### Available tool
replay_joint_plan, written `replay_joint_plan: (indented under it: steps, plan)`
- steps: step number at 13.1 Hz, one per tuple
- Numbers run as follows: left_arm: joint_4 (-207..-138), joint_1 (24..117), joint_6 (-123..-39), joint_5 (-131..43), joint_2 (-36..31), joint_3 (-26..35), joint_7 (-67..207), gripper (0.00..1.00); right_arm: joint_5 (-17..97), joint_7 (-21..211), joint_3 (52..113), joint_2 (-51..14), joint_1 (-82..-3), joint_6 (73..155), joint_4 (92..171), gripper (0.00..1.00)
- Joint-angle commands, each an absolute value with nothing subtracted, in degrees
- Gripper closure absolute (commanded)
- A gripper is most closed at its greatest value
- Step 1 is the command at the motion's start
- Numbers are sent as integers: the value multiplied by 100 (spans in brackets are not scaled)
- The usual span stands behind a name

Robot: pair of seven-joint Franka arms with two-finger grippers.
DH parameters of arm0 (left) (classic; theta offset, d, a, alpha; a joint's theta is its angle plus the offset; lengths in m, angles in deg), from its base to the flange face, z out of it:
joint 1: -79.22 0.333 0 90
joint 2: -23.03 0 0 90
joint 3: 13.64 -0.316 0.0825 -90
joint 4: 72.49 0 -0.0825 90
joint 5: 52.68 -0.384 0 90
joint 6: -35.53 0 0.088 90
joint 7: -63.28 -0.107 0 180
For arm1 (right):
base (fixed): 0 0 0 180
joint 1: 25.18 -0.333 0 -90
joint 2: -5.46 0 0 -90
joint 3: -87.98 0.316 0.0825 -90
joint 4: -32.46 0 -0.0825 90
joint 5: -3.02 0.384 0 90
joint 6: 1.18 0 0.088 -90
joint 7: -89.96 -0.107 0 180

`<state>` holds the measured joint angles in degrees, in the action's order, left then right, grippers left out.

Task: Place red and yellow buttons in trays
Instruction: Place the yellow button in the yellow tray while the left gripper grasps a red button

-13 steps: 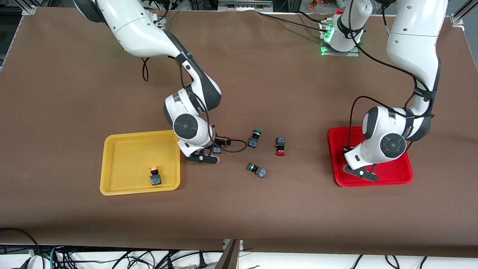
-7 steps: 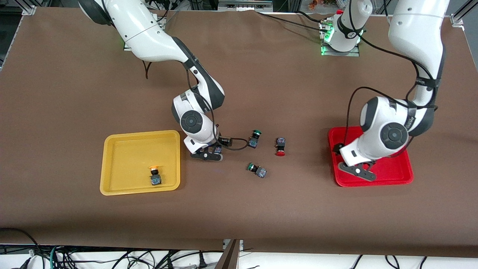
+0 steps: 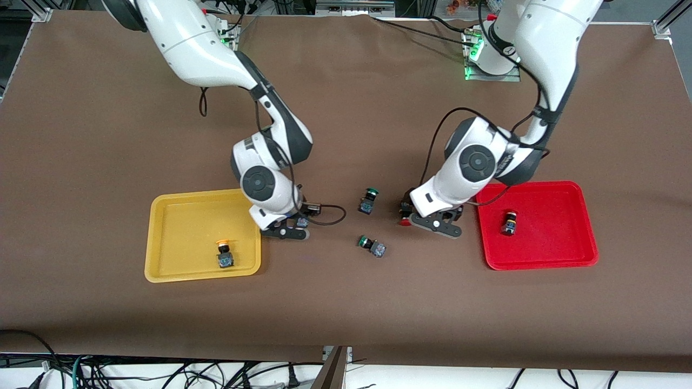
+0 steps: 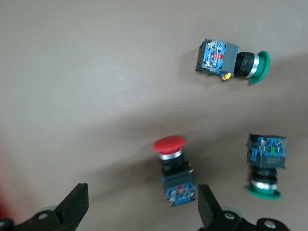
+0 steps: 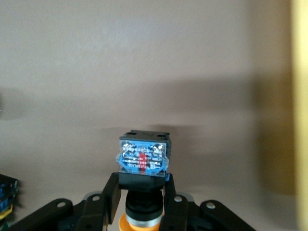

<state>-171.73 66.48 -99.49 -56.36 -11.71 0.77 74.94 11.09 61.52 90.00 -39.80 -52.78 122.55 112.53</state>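
My right gripper (image 3: 298,222) is shut on a yellow button (image 5: 143,166), held low over the table beside the yellow tray (image 3: 162,237). The button's orange cap sits between the fingers (image 5: 111,197). Another yellow button (image 3: 224,255) lies in that tray. My left gripper (image 3: 432,222) is open, low over a red button (image 3: 403,215) on the table. In the left wrist view that red button (image 4: 174,169) lies between the fingers, close to one fingertip (image 4: 208,206). A second red button (image 3: 508,222) lies in the red tray (image 3: 581,246).
Two green-capped switches lie mid-table: one (image 3: 368,200) beside the red button toward the right arm's end, one (image 3: 372,246) nearer the front camera. Both show in the left wrist view (image 4: 233,60) (image 4: 267,163). A black cable loops beside my right gripper (image 3: 330,216).
My left arm swung from over the red tray to the red button on the table, uncovering a button in the tray. My right gripper shifted slightly toward the yellow tray with its button.
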Motion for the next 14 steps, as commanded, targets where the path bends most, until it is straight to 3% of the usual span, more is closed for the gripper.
replay_joint_plan:
  steps: [1, 3, 5, 6, 7, 8, 9, 10, 12, 14]
  plan:
    - [-17312, 6490, -10455, -5593, -1379, 51, 8144, 0, 700, 7198, 8808, -3498, -4988, 11565, 11297, 100]
    - [-17321, 6366, -10580, -5646, -1476, 51, 8297, 0, 530, 8104, 8317, -3365, -4970, 11282, 11349, 96]
    - [-17330, 6366, -10746, -5655, -1590, 42, 8297, 0, 653, 8266, 8227, -3382, -4865, 11386, 11568, 91]
    - [-17330, 6366, -10869, -5655, -1686, 42, 8297, 0, 793, 8266, 8218, -3391, -4839, 11552, 11700, 79]
    - [-17330, 6366, -10974, -5664, -1766, 34, 8271, 7, 829, 8266, 8218, -3391, -4812, 11641, 11815, 42]
    - [-17330, 6357, -10975, -5672, -1758, 25, 8245, 43, 829, 8275, 8218, -3391, -4794, 11633, 11807, 20]
    - [-17330, 6366, -10967, -5672, -1740, 25, 8253, 71, 829, 8257, 8218, -3391, -4786, 11624, 11789, 1]
    - [-17330, 6357, -10940, -5672, -1723, 25, 8253, 88, 829, 8222, 8218, -3374, -4786, 11581, 11746, 1]
    - [-17330, 6366, -10714, -5681, -1626, 7, 8262, 100, 829, 8179, 8227, -3121, -4812, 11554, 11728, 1]
    - [-17242, 6445, -9943, -6179, -1285, -54, 8253, 100, 820, 8047, 8253, -2673, -4838, 11275, 11728, 0]
